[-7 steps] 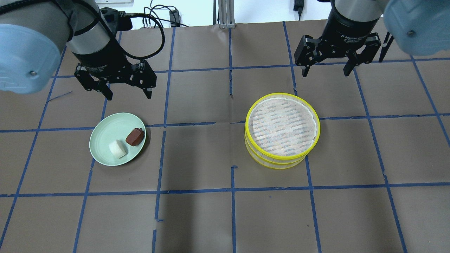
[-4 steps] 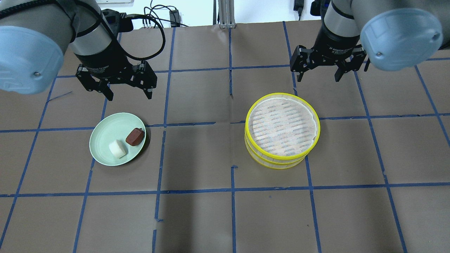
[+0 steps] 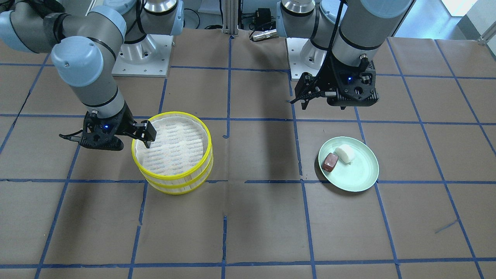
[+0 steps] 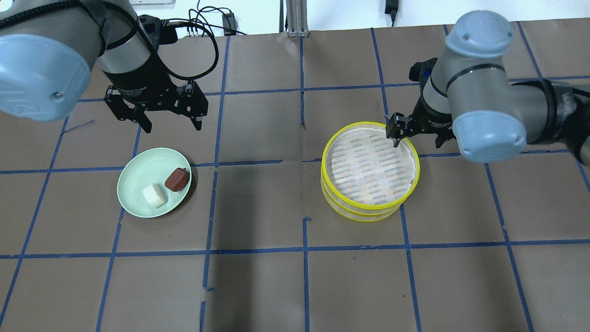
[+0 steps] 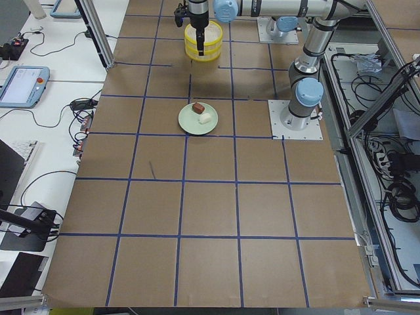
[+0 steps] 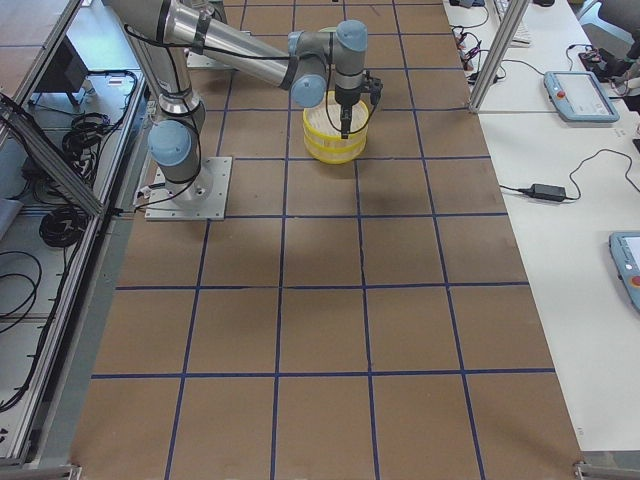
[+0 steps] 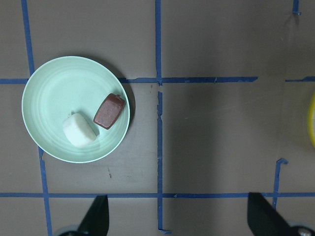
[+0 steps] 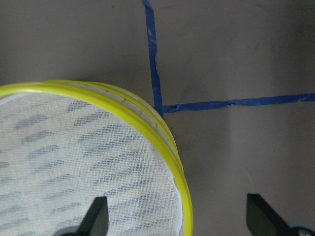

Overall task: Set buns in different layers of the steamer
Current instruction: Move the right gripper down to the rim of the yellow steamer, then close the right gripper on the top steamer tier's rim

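The white bun (image 4: 154, 195) and the reddish-brown bun (image 4: 177, 179) lie side by side on a pale green plate (image 4: 133, 170). Both buns also show in the left wrist view, white bun (image 7: 79, 130) and brown bun (image 7: 109, 111). My left gripper (image 4: 171, 121) is open and empty, hovering just beyond the plate. The two steamer layers (image 4: 368, 207) stand stacked, the top white liner bare. My right gripper (image 4: 417, 136) is open and low, straddling the stack's far-right yellow rim (image 8: 167, 147), with one finger (image 4: 395, 133) over the liner.
Brown paper with blue tape grid lines covers the table (image 4: 295, 276). Cables and a metal post (image 4: 295, 18) sit at the far edge. The arm bases stand on the robot's side (image 3: 143, 58).
My right gripper has come down and in from beyond the steamer to its far-right rim, the arm swinging over. My left gripper has shifted slightly toward the plate.
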